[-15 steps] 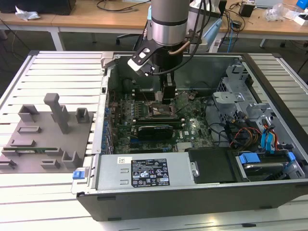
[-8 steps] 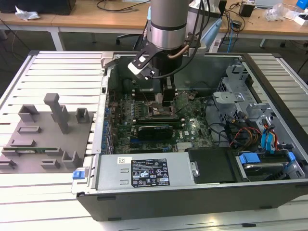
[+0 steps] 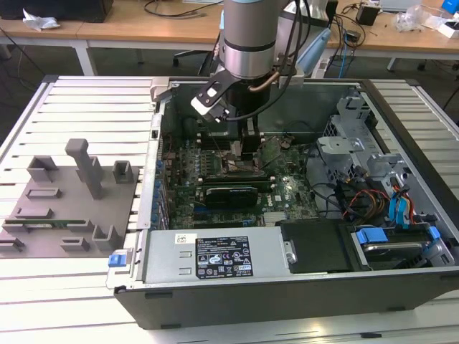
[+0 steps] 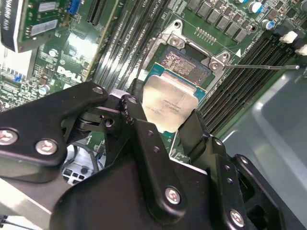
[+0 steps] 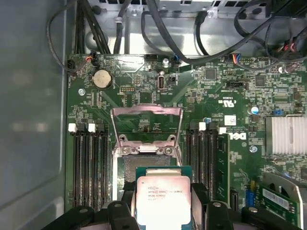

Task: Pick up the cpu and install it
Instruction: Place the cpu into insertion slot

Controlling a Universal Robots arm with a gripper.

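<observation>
Silvery metal tops the cpu (image 5: 162,203), a small square chip on a green base. We note it clamped by two opposite edges between the black fingers (image 4: 133,115) of the gripper (image 4: 165,122), jaws closed to the chip's width. The chip hangs level over the open socket (image 5: 144,165), partly covering it; we cannot tell whether it touches. The socket's metal load frame (image 5: 146,125) stands lifted clear. Rows of black memory slots (image 5: 88,167) flank the socket on both sides of the green motherboard (image 5: 230,96).

In the exterior view the arm (image 3: 247,36) reaches down into an open computer case (image 3: 287,294) lying on its side. The case rests on a pale slatted table (image 3: 79,294). On the exterior view's left sits a grey fixture plate (image 3: 64,193), close beside the case. Wooden desks (image 3: 143,25) line the room behind.
</observation>
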